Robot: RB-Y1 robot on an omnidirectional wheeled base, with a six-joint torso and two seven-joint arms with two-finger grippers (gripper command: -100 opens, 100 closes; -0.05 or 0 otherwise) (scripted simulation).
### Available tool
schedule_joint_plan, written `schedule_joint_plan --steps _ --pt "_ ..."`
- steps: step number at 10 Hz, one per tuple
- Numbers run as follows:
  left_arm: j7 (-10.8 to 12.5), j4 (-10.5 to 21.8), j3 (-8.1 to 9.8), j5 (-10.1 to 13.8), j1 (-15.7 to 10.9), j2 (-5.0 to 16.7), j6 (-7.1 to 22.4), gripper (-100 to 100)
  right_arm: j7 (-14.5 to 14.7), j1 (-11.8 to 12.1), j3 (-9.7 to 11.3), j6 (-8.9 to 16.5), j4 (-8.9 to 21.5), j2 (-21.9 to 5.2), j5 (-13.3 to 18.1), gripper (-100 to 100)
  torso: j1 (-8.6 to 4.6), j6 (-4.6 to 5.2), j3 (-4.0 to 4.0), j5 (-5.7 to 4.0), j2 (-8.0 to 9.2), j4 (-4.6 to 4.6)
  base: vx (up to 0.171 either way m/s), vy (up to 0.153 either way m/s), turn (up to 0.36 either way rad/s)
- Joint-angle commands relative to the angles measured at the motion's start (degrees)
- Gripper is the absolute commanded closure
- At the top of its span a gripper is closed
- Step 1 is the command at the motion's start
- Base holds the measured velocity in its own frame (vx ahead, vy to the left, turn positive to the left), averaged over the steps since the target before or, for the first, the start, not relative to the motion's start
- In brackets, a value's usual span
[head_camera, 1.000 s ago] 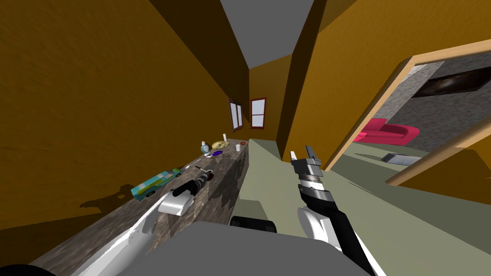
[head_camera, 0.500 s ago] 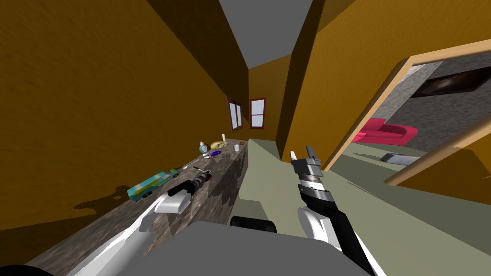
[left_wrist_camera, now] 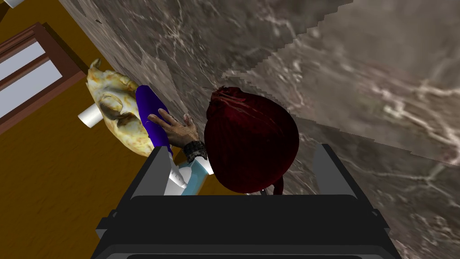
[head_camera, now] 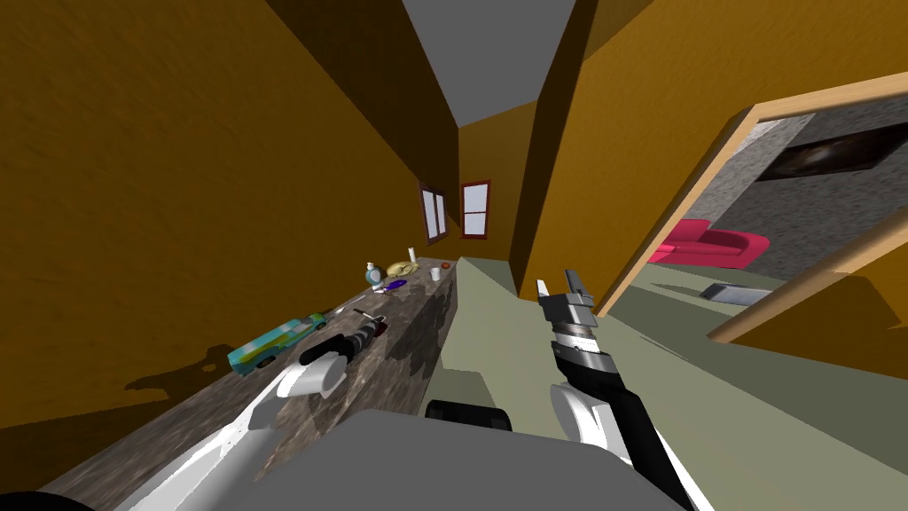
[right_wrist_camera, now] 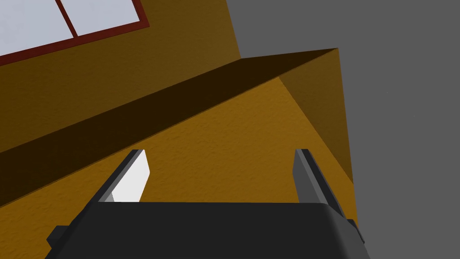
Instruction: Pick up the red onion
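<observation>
The red onion [left_wrist_camera: 251, 144] sits on the marbled table [left_wrist_camera: 359, 67], at 12 o'clock between the 2 wide-spread fingers of the left claw [left_wrist_camera: 241, 150], neither touching it. The right claw [head_camera: 557, 286] hangs empty at 1 o'clock, fingers parted

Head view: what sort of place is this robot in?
Likely a house hallway: a long dark marbled counter runs along an ochre wall toward a red-framed window, and a wood-framed doorway opens onto a room with a pink sofa.

Head cam down along counter [head_camera: 412, 310], L wrist close above it, R up
</observation>
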Motion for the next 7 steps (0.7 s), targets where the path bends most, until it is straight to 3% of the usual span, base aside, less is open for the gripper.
schedule_joint_plan --steps 1,2,3,4,5,7 --pt "-2.5 0.7 0.83 1.4 -0.3 -0.2 -0.2 -100 0.0 0.0 0.0 0.0 0.0 0.0 0.0 0 0.0 0.0 0.0 0.0 0.0 0.0 0.01 -0.035 -0.002" --pt "-4.3 2.2 2.47 3.8 -0.6 -0.6 -0.7 -100 0.0 0.0 0.0 0.0 0.0 0.0 0.0 0 0.01 0.0 -0.01 0.0 -0.01 0.0 0.011 -0.041 -0.007" --pt "-5.6 2.2 2.47 4.1 -0.6 -0.6 -0.7 -100 0.0 0.0 0.0 0.0 0.0 0.0 0.0 0 -0.01 0.0 -0.01 0.0 -0.02 0.0 0.006 -0.035 -0.003" --pt "-4.6 2.0 2.25 3.7 -0.6 -0.4 -0.6 -100 0.0 0.0 0.0 0.0 0.0 0.0 0.0 0 0.01 0.0 0.0 0.0 0.0 0.0 0.002 -0.013 0.002" --pt "-4.9 2.1 2.29 3.7 -0.6 -0.5 -0.6 100 0.0 0.0 0.0 0.0 0.0 0.0 0.0 0 0.07 0.0 0.01 0.01 0.01 0.0 -0.002 -0.003 0.012" --pt "-4.9 2.1 2.29 3.7 -0.6 -0.5 -0.6 100 0.0 0.0 0.0 0.0 0.0 0.0 0.0 0 0.1 0.01 0.01 0.01 0.01 0.0 0.0 0.0 0.0"
